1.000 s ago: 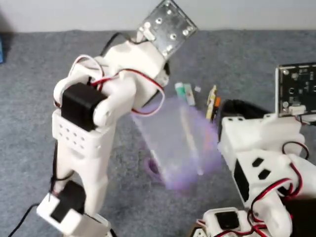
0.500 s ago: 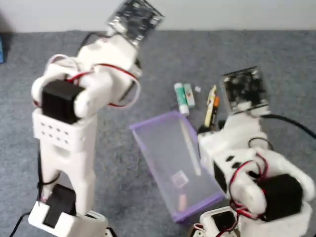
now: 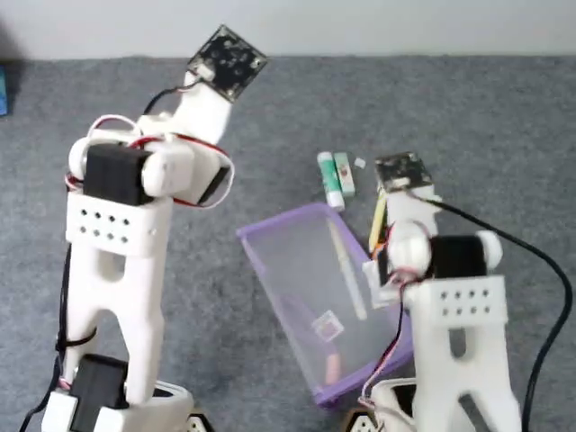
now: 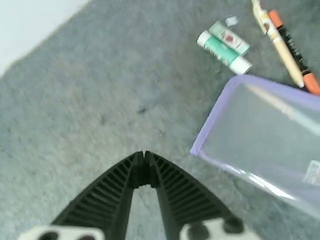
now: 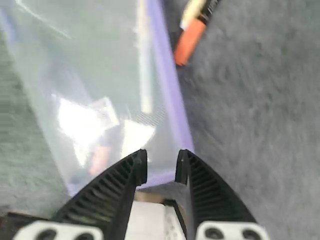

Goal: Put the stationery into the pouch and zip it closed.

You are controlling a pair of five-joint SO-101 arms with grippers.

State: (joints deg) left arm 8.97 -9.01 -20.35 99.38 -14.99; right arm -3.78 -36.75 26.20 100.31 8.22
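The left hand (image 4: pixel 144 156), closed on nothing, hangs over bare carpet (image 4: pixel 100 90) beside the pouch (image 4: pixel 270 135). The right hand (image 5: pixel 161 159), slightly parted and empty, hovers above the pouch's purple edge. A tube, an eraser and pens (image 3: pixel 377 219) lie just beyond the pouch, toward the far wall.

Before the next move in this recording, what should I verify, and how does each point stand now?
1. Free left gripper: ok, shut on nothing, above the grey carpet.
2. Ready right gripper: ok, open, over the purple edge of the translucent purple-edged pouch.
3. All stationery inside: not ok; the long green-and-white tube, flat green-and-white eraser, yellow pen and orange-and-black marker lie on the carpet beside the pouch.
4. Pouch mouth open: cannot tell.
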